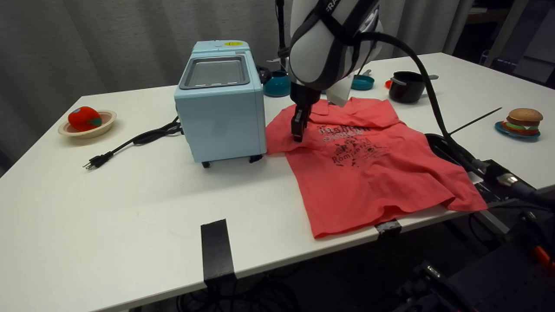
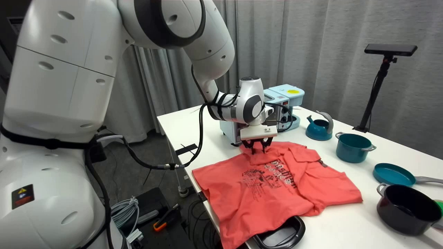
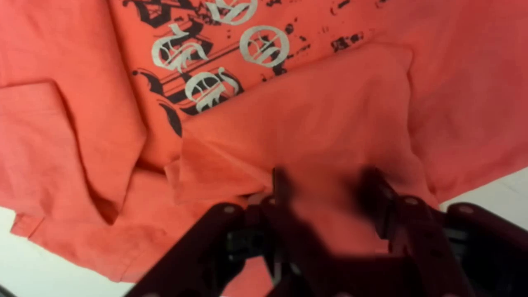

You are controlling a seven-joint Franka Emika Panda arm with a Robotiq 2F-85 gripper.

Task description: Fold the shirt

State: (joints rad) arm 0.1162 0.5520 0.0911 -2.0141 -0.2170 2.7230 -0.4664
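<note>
The coral-red T-shirt [image 1: 373, 186] lies spread on the white table [image 1: 130, 234], from the centre to the lower right of the frame in an exterior view, just beside the light-blue countertop appliance [image 1: 221, 123]. In the wrist view, a folded flap [image 3: 321, 103] borders the print [image 3: 264, 47] at the upper middle. The Robotiq gripper [image 3: 328, 181] points down at the bottom of that frame, its fingers apart with red cloth showing between them; whether they touch the T-shirt I cannot tell

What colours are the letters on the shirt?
Black and silvery; the letters show best in the wrist view.
</note>
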